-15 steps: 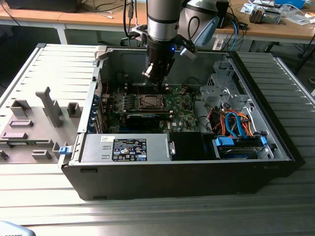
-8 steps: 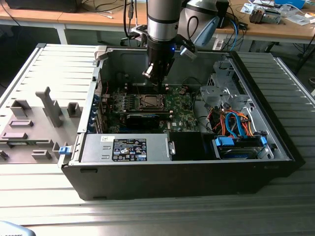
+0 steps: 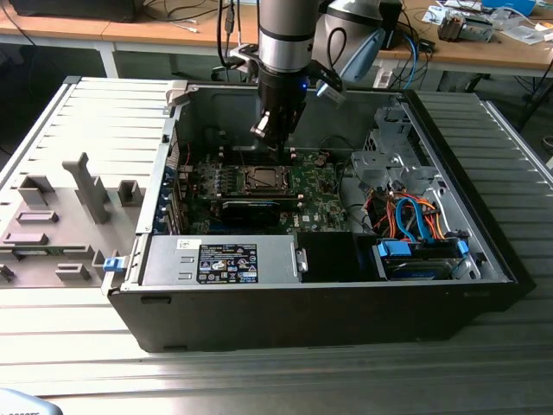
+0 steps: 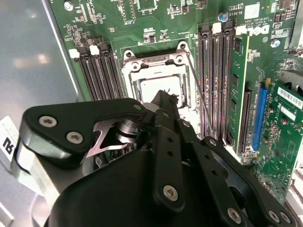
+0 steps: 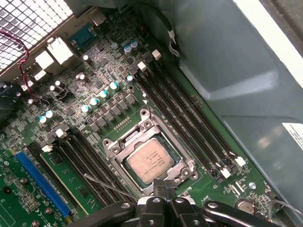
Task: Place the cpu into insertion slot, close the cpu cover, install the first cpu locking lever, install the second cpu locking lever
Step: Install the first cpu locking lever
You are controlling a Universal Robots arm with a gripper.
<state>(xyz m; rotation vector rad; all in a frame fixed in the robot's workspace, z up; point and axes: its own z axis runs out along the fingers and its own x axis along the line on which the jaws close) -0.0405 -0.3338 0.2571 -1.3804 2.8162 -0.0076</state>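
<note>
The cpu (image 5: pixel 150 163), a dull silver square, lies in the insertion slot (image 5: pixel 111 150) on the green board, also seen as cpu (image 4: pixel 158 87) in the second wrist view. The silver cpu cover (image 5: pixel 185 163) lies flat around it, its window framing the chip. A thin wire locking lever (image 5: pixel 106 185) sticks out free beside the socket, and shows as lever (image 4: pixel 198 92) in the second wrist view. My gripper (image 5: pixel 164 185) hangs over the socket's edge, fingers together and holding nothing. In the exterior view the gripper (image 3: pixel 270 134) is above the slot (image 3: pixel 262 179).
Black memory slots (image 5: pixel 187 125) flank the socket on both sides. A long black expansion card (image 3: pixel 251 210) and the labelled power-supply box (image 3: pixel 226 262) lie nearer the case front. Cables and a drive cage (image 3: pixel 393 160) fill the exterior view's right; case walls (image 3: pixel 181 112) surround the board.
</note>
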